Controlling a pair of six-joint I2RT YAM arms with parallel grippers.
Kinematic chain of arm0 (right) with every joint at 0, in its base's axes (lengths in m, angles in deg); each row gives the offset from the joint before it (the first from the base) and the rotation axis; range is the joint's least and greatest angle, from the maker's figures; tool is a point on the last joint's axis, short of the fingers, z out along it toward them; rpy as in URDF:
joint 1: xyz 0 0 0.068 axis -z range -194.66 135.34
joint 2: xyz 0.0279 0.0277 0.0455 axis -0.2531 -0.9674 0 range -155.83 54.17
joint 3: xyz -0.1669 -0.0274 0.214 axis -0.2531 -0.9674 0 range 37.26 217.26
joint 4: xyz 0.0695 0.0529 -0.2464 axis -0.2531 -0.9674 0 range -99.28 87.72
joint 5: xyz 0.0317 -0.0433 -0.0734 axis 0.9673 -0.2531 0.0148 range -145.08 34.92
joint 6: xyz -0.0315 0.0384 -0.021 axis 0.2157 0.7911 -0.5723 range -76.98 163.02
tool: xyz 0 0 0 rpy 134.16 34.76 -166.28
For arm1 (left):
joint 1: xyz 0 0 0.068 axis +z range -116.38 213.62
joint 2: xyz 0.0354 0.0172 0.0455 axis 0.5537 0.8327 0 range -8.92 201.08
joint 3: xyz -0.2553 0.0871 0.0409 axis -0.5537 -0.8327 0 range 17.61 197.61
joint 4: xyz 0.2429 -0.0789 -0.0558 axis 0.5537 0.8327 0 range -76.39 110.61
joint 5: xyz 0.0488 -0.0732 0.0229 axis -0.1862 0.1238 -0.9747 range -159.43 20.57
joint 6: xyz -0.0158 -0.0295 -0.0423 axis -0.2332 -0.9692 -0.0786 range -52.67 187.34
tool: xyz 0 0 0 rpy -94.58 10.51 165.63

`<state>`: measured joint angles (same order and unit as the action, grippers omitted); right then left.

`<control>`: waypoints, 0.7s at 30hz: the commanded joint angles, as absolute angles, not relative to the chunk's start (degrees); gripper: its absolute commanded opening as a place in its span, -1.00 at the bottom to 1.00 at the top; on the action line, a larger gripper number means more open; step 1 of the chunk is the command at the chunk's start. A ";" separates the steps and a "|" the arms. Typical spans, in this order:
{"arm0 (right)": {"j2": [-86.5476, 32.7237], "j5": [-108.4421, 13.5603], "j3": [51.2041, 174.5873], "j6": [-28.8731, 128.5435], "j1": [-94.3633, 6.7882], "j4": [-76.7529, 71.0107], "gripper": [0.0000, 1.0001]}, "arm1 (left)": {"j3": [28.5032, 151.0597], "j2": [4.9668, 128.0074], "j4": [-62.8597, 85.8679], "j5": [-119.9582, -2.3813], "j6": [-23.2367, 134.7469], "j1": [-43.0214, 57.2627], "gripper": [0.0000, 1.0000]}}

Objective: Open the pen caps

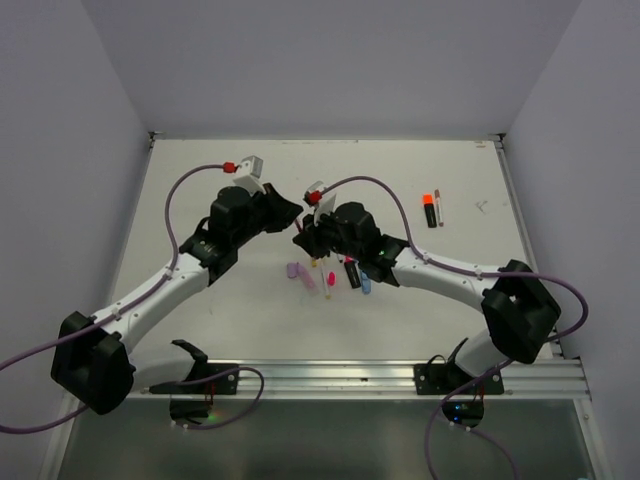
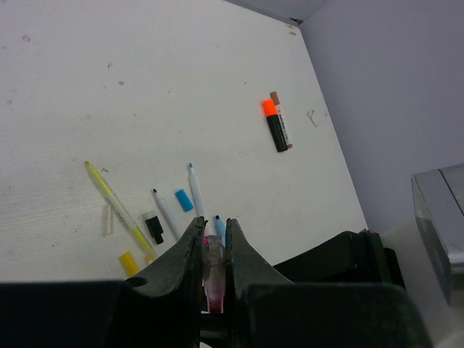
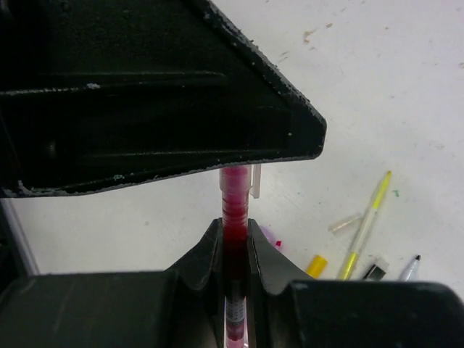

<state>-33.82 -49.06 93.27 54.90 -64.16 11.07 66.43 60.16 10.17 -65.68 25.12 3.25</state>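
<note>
Left of the orange-capped black highlighter point(image 1: 431, 209), the left gripper point(image 2: 212, 230) and the right gripper point(image 3: 233, 230) both clamp one thin pink plastic pen point(image 3: 233, 197).

The left arm point(image 1: 150, 290) and right arm point(image 1: 450, 268) have smooth white links, bulky black joint housings, looping lilac cables point(image 1: 168, 212) and black wedge-shaped gripper fingers point(image 2: 181, 254).

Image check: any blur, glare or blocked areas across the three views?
Top external: even soft light, faint shadows, sharp throughout. Left wrist: yellow pen crisp, left gripper dark and soft up close. Right wrist: upper left blocked in black; red pen in the right gripper blurred.
</note>
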 commanded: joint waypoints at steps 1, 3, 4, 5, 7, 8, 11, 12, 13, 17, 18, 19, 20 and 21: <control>-32.58 -44.63 92.73 53.92 -64.06 12.93 -0.88 | 64.99 57.70 1.93 -62.23 26.29 4.26 -1.00; -31.18 -42.87 91.50 53.05 -63.88 12.23 -1.00 | 64.29 57.18 -0.79 -59.16 26.11 6.02 -1.00; -30.65 -42.08 90.27 52.43 -63.62 11.97 -1.00 | 63.93 56.83 -3.59 -58.19 26.11 6.63 -1.00; -29.69 -41.38 89.65 52.16 -63.35 11.35 -1.00 | 63.93 56.74 -4.58 -57.14 26.11 7.68 -1.00; -28.72 -39.53 87.90 51.38 -63.00 10.73 -1.00 | 63.84 56.38 -7.90 -55.20 25.59 8.83 -1.00; -28.19 -39.35 87.36 51.02 -63.00 9.95 -1.00 | 63.84 56.21 -9.14 -54.50 25.41 9.97 -1.00; -27.22 -37.51 85.87 48.65 -62.91 7.23 -1.00 | 63.75 55.77 -14.24 -53.26 24.27 12.51 -1.00; -26.96 -36.89 85.52 48.21 -62.91 6.61 -1.00 | 63.58 55.59 -15.91 -52.22 23.83 13.22 -1.00; -26.87 -35.15 85.08 46.99 -62.83 5.12 -1.00 | 63.58 55.59 -19.58 -51.77 22.52 14.80 -1.00; -26.34 -33.20 83.76 44.61 -62.82 1.43 -1.00 | 64.28 56.21 -27.95 -50.19 18.83 18.05 -1.00; -26.25 -33.63 83.58 44.34 -62.82 0.72 -1.00 | 64.63 56.82 -30.40 -50.01 18.04 18.59 -1.00; -25.64 -35.12 82.97 44.34 -62.82 -0.16 -1.00 | 66.03 57.26 -30.43 -50.01 17.77 19.20 -1.00; -25.11 -36.35 82.62 44.60 -62.91 -0.25 -1.00 | 67.08 57.61 -29.73 -50.27 18.11 19.21 -1.00; -24.50 -37.67 82.27 44.95 -62.74 -0.25 -1.00 | 67.88 58.40 -28.42 -50.27 18.46 19.21 -1.00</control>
